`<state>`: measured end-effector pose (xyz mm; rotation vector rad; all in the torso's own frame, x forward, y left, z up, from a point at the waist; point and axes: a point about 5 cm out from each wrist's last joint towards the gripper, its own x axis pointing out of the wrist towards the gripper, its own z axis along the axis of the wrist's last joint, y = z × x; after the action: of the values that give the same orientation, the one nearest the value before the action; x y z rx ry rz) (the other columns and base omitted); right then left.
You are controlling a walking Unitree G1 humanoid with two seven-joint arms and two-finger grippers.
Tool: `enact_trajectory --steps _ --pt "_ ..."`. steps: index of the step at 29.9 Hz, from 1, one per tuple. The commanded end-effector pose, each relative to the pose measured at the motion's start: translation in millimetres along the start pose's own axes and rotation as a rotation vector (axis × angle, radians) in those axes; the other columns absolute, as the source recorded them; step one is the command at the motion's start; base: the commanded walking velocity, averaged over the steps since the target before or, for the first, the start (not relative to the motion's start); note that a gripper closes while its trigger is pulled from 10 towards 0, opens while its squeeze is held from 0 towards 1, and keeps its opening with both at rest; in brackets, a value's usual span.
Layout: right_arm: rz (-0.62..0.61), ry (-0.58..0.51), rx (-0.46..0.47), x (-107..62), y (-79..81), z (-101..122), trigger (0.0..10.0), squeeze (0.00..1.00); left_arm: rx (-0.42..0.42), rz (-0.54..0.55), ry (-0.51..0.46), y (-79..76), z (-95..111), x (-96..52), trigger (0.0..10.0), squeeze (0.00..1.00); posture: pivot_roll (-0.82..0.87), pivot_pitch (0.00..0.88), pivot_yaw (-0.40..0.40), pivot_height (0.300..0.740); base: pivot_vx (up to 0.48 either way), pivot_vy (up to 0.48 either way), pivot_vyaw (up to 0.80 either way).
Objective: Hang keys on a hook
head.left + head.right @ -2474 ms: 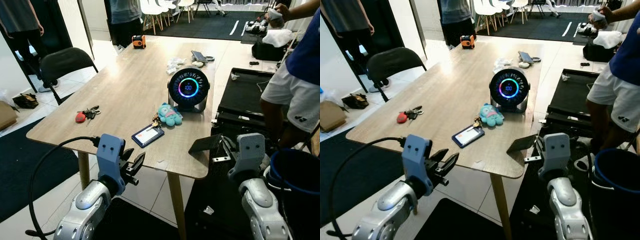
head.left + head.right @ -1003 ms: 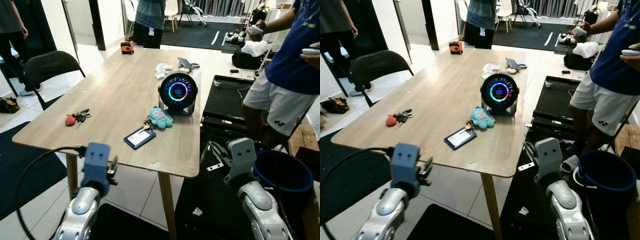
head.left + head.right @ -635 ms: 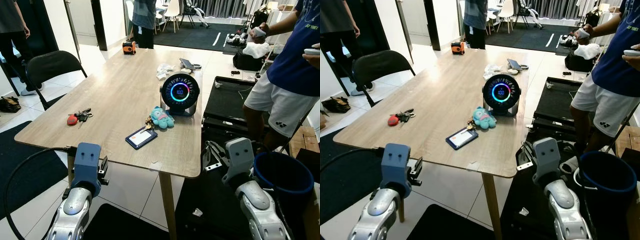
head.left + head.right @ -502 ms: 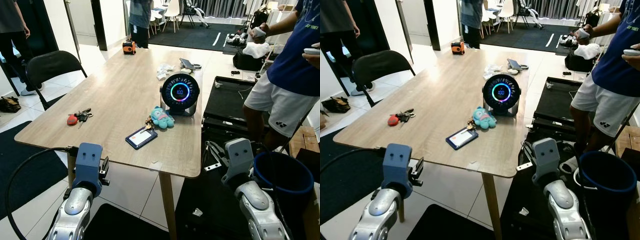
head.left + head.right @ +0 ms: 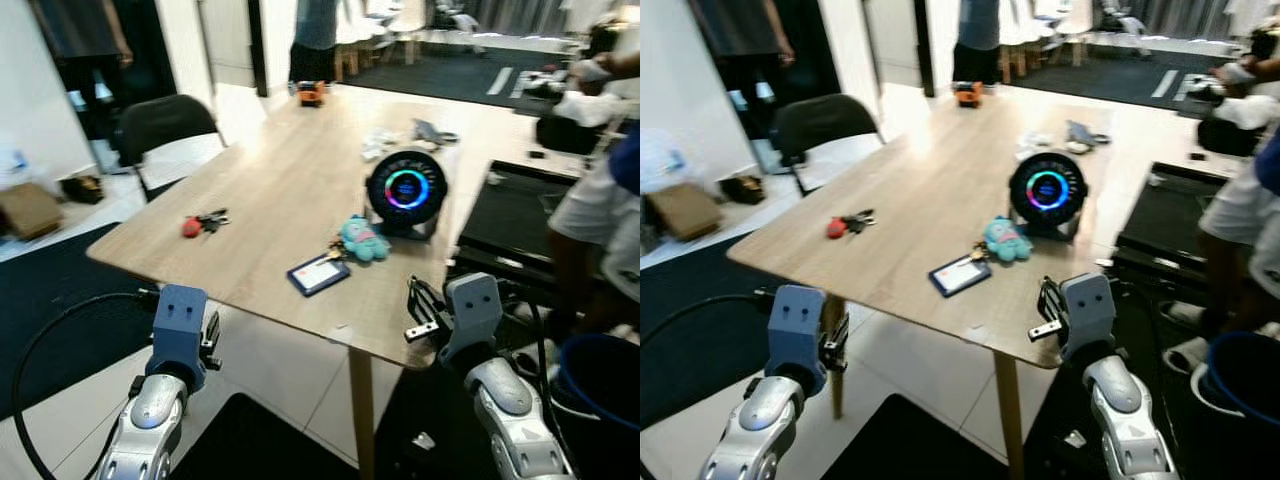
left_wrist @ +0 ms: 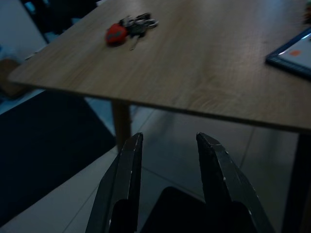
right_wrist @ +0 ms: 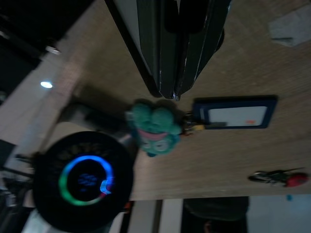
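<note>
Keys with red fob (image 5: 203, 222) lie centre-left on wooden table (image 5: 290, 190), ungrasped; left gripper (image 6: 167, 145) spread for approach, right gripper (image 7: 168, 94) pressed together, idle.

You see a pale wood-grain table (image 5: 270, 200) carrying a bunch of dark keys with a red fob (image 5: 204, 222), a teal plush toy with a pink face (image 5: 363, 239), a navy-edged card holder with a white card (image 5: 318, 275), and a black round fan ringed in blue-green-pink light (image 5: 406, 190). An orange object (image 5: 311, 95) sits at the far end.
</note>
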<state>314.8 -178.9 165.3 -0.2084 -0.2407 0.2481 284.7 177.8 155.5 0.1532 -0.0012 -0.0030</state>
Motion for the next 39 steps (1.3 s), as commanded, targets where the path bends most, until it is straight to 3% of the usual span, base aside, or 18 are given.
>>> enact_trajectory --steps 1,23,39 --pt "0.012 0.000 -0.007 -1.1 3.1 -2.3 10.0 0.00 0.002 0.003 0.013 -1.9 -2.9 -2.5 10.0 0.00 0.04 0.110 0.031 0.740 0.000 0.000 0.73" --pt "0.001 -0.008 -0.001 -0.6 1.4 -2.3 10.0 0.00 0.000 -0.010 0.007 -3.9 -1.3 0.2 10.0 0.00 0.03 0.110 0.036 0.740 0.000 0.000 0.00" --pt "0.009 -0.013 -0.005 0.4 3.2 -1.9 10.0 0.00 -0.003 -0.009 0.005 -4.7 -0.3 1.0 10.0 0.00 0.04 0.112 0.035 0.740 0.000 0.000 0.79"
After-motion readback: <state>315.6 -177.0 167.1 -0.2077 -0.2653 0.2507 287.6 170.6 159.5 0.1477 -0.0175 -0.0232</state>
